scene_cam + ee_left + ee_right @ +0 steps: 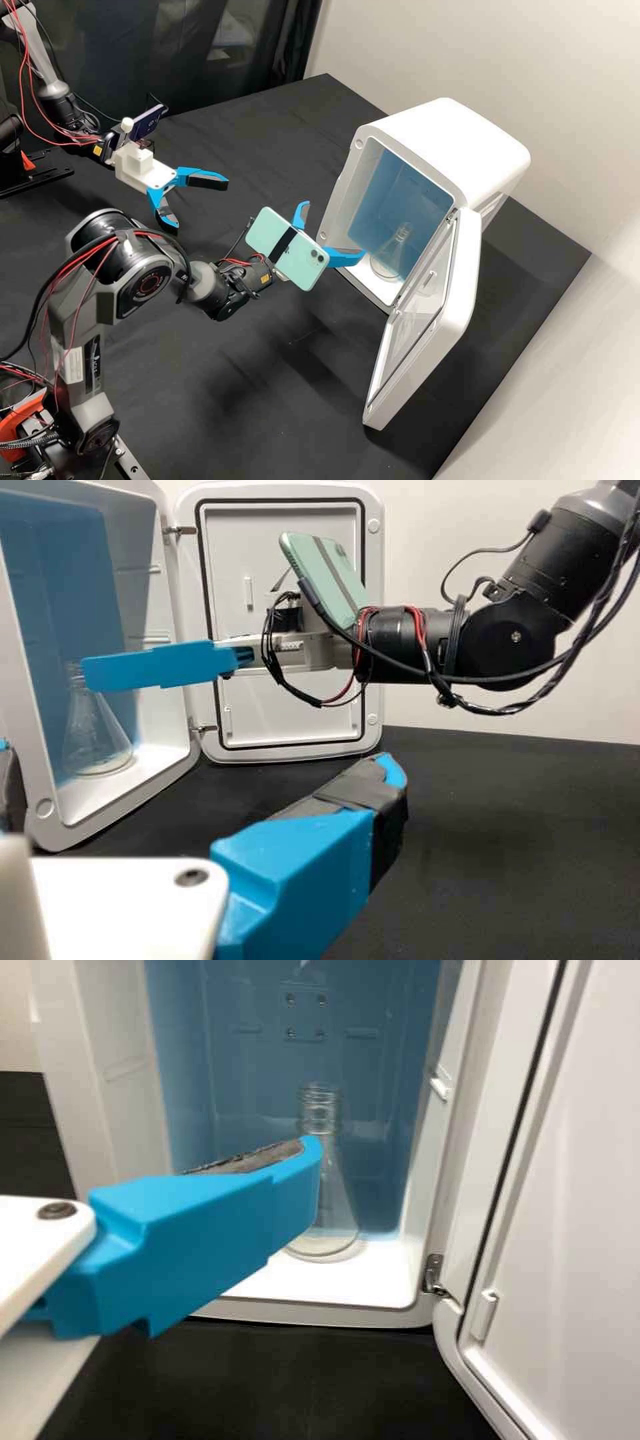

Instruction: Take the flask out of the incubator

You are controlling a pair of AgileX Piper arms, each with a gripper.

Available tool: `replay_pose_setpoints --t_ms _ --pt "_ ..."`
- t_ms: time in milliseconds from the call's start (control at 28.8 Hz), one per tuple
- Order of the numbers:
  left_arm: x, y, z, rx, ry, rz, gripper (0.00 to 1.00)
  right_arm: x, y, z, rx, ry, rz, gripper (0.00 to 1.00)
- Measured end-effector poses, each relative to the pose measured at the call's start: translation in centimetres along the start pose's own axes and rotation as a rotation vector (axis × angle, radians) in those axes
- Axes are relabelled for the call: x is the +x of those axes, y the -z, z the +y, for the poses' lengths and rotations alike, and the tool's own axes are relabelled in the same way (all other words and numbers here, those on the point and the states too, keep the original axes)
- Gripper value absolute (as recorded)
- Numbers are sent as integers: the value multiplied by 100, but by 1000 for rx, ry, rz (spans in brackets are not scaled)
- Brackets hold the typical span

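High view: right end effector point(331, 231) spread at incubator point(467, 148) mouth; flask point(393, 257) inside.

Black, perhaps cloth-covered bench point(267, 373) under a white open-doored incubator point(467, 147).

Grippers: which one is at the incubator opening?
The right gripper: open at the mouth of the incubator, facing the flask. The left gripper, also open, hangs farther back over the bench.

A laboratory: a small white incubator point(467, 147), door open, stands on the black table point(267, 387) just ahead of the right gripper point(333, 230), a glass flask point(395, 257) inside.
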Motion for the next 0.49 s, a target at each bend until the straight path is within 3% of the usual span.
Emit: replay_pose_setpoints --t_ms 243,382,486 --pt "-15 57 18 8 -6 10 100 169 19 -44 -54 -2 12 100" --pt "-14 58 13 7 -5 10 100 292 -43 -74 -48 -12 -23 100" --pt "-14 58 13 7 -5 10 100 366 -109 -90 -53 1 -49 100"
